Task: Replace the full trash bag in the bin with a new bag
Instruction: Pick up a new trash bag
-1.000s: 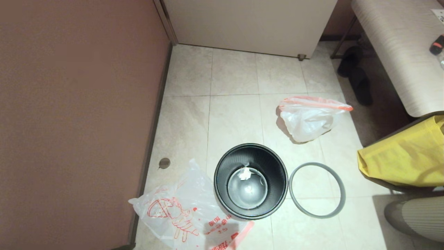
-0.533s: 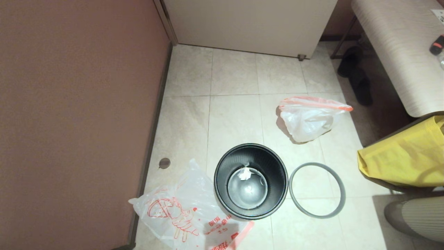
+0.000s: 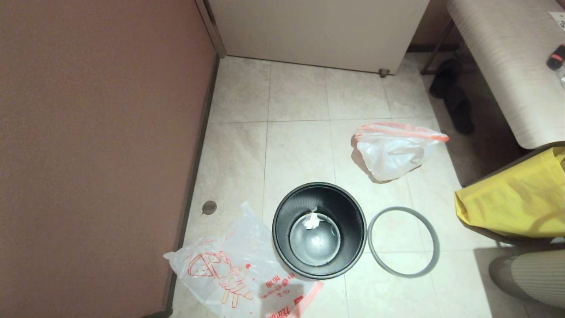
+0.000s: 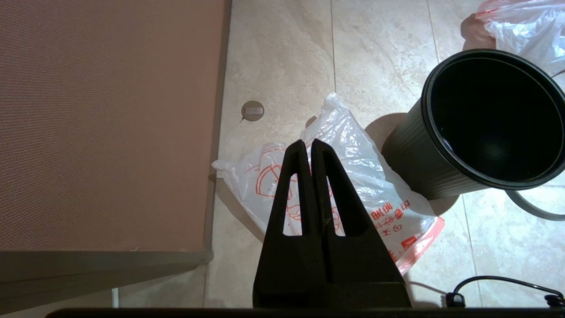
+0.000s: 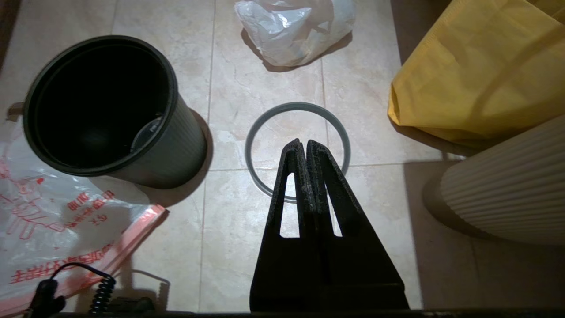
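The black bin [image 3: 319, 230] stands upright on the tiled floor with no bag in it; a bit of white scrap lies on its shiny bottom. The full trash bag [image 3: 394, 151], bunched white with an orange-red band, lies on the floor beyond the bin to the right. The new bag [image 3: 234, 269] with red cartoon print lies flat left of the bin. My left gripper [image 4: 307, 143] hangs shut and empty above the new bag [image 4: 379, 190]. High over the grey rim ring [image 5: 296, 150] my right gripper [image 5: 303, 143] is shut and holds nothing. Neither gripper shows in the head view.
The grey rim ring [image 3: 403, 241] lies on the floor right of the bin. A yellow fabric bag [image 3: 516, 198] and a ribbed pale object [image 3: 529, 274] stand at the right. A brown wall [image 3: 97, 154] runs along the left, a white door [image 3: 318, 31] at the back.
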Controlling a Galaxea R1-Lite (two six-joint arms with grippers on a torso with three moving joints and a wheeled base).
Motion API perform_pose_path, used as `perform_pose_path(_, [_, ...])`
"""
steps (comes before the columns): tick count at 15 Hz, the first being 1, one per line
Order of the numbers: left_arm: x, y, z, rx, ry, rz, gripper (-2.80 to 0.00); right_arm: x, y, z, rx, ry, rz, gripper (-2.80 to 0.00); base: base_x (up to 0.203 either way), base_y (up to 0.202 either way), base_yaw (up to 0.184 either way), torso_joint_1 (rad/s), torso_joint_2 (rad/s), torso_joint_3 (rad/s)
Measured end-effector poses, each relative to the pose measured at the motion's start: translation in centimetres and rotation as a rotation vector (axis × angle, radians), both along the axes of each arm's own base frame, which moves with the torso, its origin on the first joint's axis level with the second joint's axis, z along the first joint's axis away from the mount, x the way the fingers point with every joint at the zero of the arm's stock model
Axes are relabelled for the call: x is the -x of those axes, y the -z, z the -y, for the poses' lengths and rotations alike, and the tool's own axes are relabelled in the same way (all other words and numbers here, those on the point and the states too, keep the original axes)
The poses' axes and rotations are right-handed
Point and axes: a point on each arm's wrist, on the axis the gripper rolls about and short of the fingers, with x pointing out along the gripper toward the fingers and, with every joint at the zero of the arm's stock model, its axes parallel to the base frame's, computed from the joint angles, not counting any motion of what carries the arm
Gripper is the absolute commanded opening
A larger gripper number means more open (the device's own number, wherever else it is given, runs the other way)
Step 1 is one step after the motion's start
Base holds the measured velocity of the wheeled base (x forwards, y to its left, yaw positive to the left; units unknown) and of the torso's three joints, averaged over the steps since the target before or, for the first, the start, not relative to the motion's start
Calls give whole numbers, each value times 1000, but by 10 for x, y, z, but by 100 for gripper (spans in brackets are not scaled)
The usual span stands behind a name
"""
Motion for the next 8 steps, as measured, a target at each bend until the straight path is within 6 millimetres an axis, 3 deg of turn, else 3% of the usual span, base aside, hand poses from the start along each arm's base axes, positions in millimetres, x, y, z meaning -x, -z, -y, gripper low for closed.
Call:
perform_pose_path(3, [0, 0, 0, 0, 0, -1, -280, -3, 10, 0, 44, 11, -38, -280, 0, 0, 0, 0, 0, 0])
perform_pose_path(8, [0, 0, 0, 1, 0, -1, -280, -3, 12, 0, -27, 14, -43, -280, 0, 0, 0, 0, 0, 0])
